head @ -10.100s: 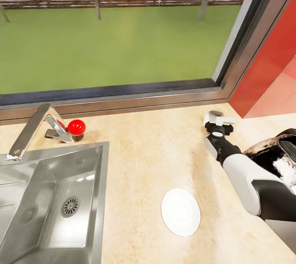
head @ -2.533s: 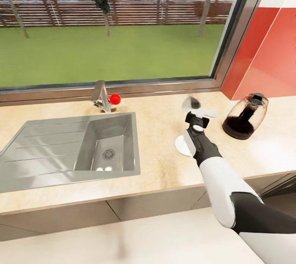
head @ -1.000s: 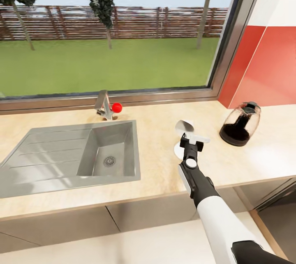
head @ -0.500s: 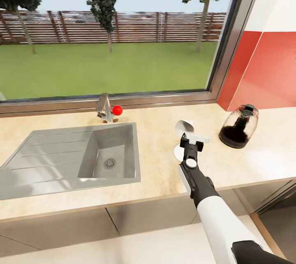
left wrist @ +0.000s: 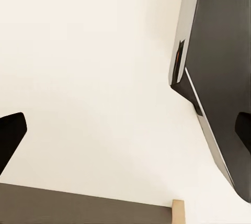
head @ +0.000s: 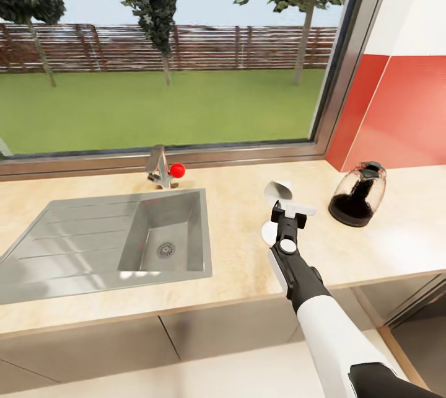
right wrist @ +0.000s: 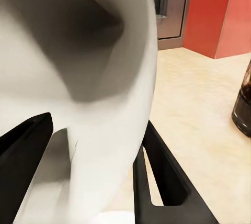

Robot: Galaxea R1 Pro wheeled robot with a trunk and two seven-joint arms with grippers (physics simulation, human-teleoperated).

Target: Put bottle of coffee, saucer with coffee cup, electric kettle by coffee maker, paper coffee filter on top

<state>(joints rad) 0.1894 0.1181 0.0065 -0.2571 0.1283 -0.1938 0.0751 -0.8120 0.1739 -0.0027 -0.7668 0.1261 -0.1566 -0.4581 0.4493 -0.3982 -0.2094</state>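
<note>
We can read no text, label, brand, number or sign anywhere, neither on the coffee cup (head: 279,191) between the right gripper's (head: 291,206) fingers nor on the electric kettle (head: 357,194) beyond them.

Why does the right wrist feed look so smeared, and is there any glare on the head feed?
Right wrist view: the cup sits almost against the lens in the right gripper, so it reads as a soft white-and-grey blur; the countertop behind stays fairly sharp. Head view: sharp overall, with bright reflections on the sink's front rim and a soft shadow under the kettle.
</note>
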